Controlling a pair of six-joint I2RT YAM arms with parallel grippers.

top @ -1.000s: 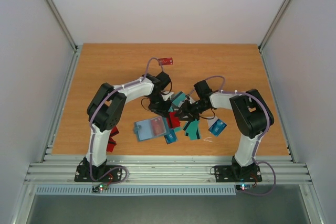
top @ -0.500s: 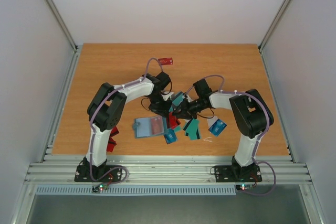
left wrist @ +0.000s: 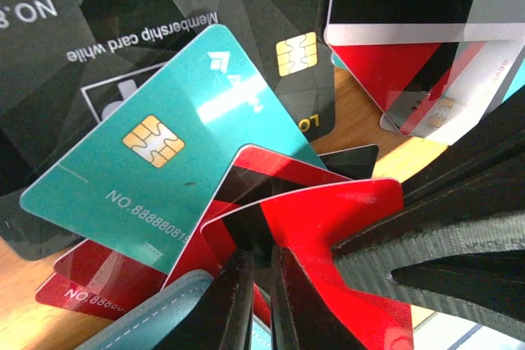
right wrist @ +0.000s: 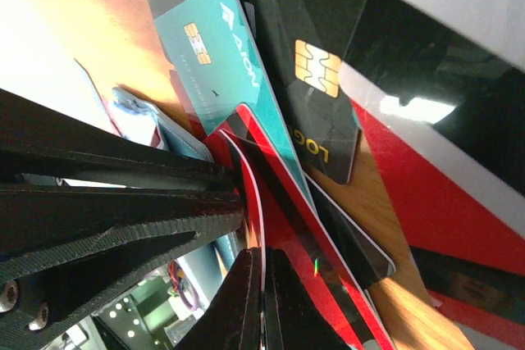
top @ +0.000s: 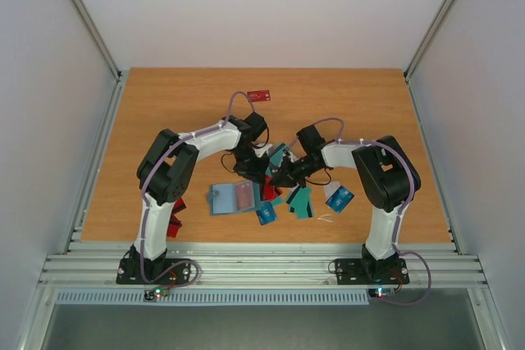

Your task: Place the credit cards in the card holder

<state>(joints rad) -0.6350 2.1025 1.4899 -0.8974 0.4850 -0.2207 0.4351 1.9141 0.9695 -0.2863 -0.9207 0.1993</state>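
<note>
Orange-brown wood of the table [top: 164, 112] fills the overhead view, with white walls [top: 262, 6] around it. Only from above does the layout show. The credit cards [top: 300, 201] lie in a loose heap mid-table, and a lone card [top: 259, 95], red, sits well apart near the back. The card holder [top: 234, 200] lies open and flat just left of the heap, red showing on its right half. The left gripper [top: 250, 166] and the right gripper [top: 281, 176] meet tip to tip beside the holder, their jaws too small to read there.

The wrist views settle that. The left gripper's jaws are slightly apart against a red card [left wrist: 328, 227]. The right gripper's jaws are pressed together on a thin white-rimmed red edge; whether it is the same card I cannot tell.

Close up, a teal card [left wrist: 164, 145] with a gold chip reads "NO.888880", the rest covered by red. A black card [left wrist: 123, 30] carries "Membership card white", upside down. A second, chipped black card [right wrist: 320, 79] shows letters beginning "LO". In the left wrist view only a blue-grey corner of the holder shows, cut off at the bottom edge.
</note>
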